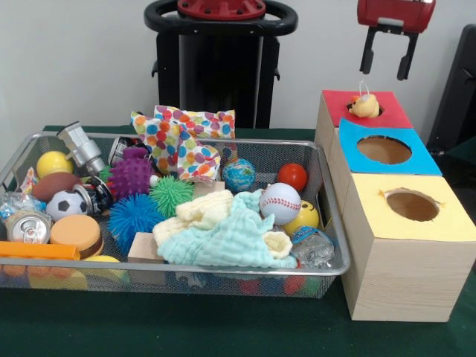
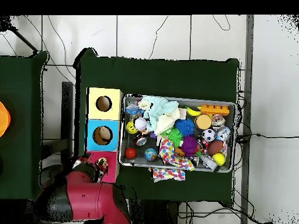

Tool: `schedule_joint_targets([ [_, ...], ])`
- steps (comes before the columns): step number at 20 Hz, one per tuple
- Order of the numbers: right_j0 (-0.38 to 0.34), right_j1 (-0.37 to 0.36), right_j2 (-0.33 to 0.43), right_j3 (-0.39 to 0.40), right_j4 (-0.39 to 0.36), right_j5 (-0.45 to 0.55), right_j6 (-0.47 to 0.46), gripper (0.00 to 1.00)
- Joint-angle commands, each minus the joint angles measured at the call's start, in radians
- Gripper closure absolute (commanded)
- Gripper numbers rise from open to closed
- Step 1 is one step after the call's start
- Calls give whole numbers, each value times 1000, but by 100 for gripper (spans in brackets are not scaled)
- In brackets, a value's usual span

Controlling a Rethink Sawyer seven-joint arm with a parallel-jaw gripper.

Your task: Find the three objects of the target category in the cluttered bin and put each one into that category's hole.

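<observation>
The tool (image 1: 387, 65) hung released, jaws spread, directly above the duck (image 1: 364, 106) lodged in the red box's hole (image 1: 378, 110). A gentle downward nudge appeared needed to seat it fully.

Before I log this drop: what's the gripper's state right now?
Gripper: open and empty, hanging above the red box, where a small yellow duck toy sits at the hole.

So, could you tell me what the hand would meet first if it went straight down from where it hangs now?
Probably the small yellow toy sitting in the red box's hole; the open hand hangs roughly above it, though depth is hard to judge.
</observation>
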Motion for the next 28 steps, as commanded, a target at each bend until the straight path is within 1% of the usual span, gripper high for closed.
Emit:
schedule_joint_targets([
  [1, -24, 47, 21, -64, -7, 87, 111, 0],
  [7, -33, 43, 14, -91, -16, 120, 94, 0],
  [10, -35, 45, 15, -98, -29, 108, 79, 0],
  [11, -38, 43, 20, -98, -29, 110, 76, 100],
  [18, -30, 54, 20, -126, -28, 140, 77, 100],
  [22, -26, 75, 26, -155, -4, 169, 104, 100],
  [26, -19, 97, 30, -165, -3, 144, 114, 100],
  [27, -30, 87, 34, -146, -6, 129, 104, 100],
  [28, -31, 89, 35, -145, -7, 125, 103, 100],
])
